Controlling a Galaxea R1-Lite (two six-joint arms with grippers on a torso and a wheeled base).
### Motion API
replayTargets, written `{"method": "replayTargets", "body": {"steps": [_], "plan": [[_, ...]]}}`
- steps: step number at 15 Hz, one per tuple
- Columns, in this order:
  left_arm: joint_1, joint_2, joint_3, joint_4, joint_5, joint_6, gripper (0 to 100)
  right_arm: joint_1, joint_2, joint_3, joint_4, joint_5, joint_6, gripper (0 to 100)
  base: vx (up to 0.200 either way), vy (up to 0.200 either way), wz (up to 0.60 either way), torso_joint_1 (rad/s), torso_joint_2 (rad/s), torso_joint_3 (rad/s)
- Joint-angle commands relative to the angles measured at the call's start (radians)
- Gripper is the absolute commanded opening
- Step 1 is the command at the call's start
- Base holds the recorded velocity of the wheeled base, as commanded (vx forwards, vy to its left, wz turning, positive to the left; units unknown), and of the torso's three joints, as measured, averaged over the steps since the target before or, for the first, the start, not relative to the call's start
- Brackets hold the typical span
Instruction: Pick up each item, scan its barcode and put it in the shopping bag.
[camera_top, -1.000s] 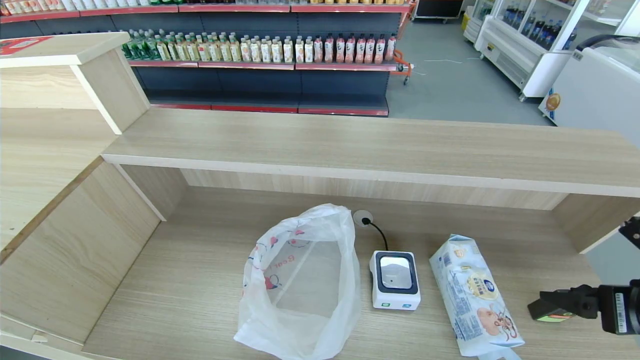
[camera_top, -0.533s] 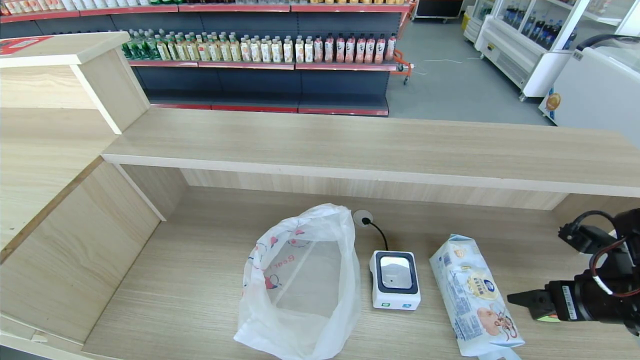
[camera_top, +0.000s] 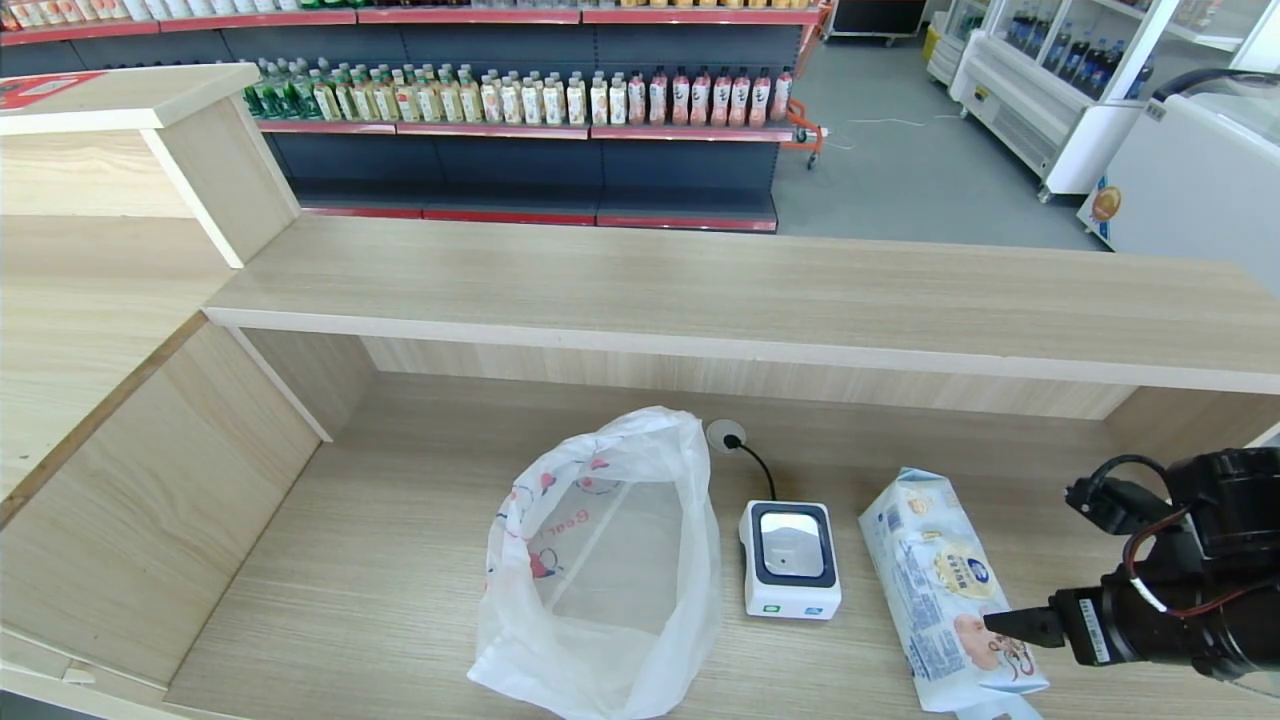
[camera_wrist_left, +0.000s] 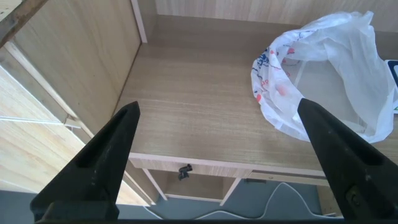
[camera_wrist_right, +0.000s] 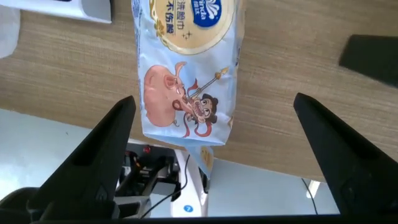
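Note:
A blue-and-white soft pack (camera_top: 945, 590) with a cartoon print lies flat on the wooden counter, right of the white barcode scanner (camera_top: 790, 560). The translucent shopping bag (camera_top: 600, 570) stands open-mouthed left of the scanner. My right gripper (camera_top: 1005, 623) hovers at the pack's near end, its dark tip over the printed corner. In the right wrist view the pack (camera_wrist_right: 186, 68) lies below the right gripper (camera_wrist_right: 214, 102), which is open wide and holds nothing. The left gripper (camera_wrist_left: 217, 107) is open, off the counter's left front edge, with the bag (camera_wrist_left: 323, 74) ahead of it.
The scanner's black cable (camera_top: 755, 462) runs to a grommet at the back. A raised counter ledge (camera_top: 700, 290) overhangs the back, and a side wall (camera_top: 150, 500) closes the left. The pack's near end reaches the counter's front edge (camera_wrist_right: 267, 165).
My right arm has swung left from the counter's right edge toward the pack, and its tip now overlaps the pack's near end. Bag, scanner and pack have not moved.

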Motion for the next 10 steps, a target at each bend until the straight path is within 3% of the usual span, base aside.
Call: {"method": "replayTargets", "body": {"steps": [1, 3, 6, 10], "plan": [[0.001, 0.0, 0.0, 0.0, 0.0, 0.0, 100, 0.014, 0.095, 0.05, -0.103, 0.042, 0.001, 100, 0.0, 0.0, 0.0, 0.0, 0.0, 0.0], [0.001, 0.0, 0.0, 0.0, 0.0, 0.0, 100, 0.034, 0.134, 0.062, -0.14, 0.056, 0.004, 100, 0.0, 0.0, 0.0, 0.0, 0.0, 0.0], [0.001, 0.0, 0.0, 0.0, 0.0, 0.0, 100, 0.082, 0.256, 0.119, -0.329, 0.062, 0.008, 100, 0.0, 0.0, 0.0, 0.0, 0.0, 0.0], [0.001, 0.0, 0.0, 0.0, 0.0, 0.0, 100, 0.087, 0.326, 0.093, -0.359, 0.068, 0.007, 100, 0.0, 0.0, 0.0, 0.0, 0.0, 0.0]]}}
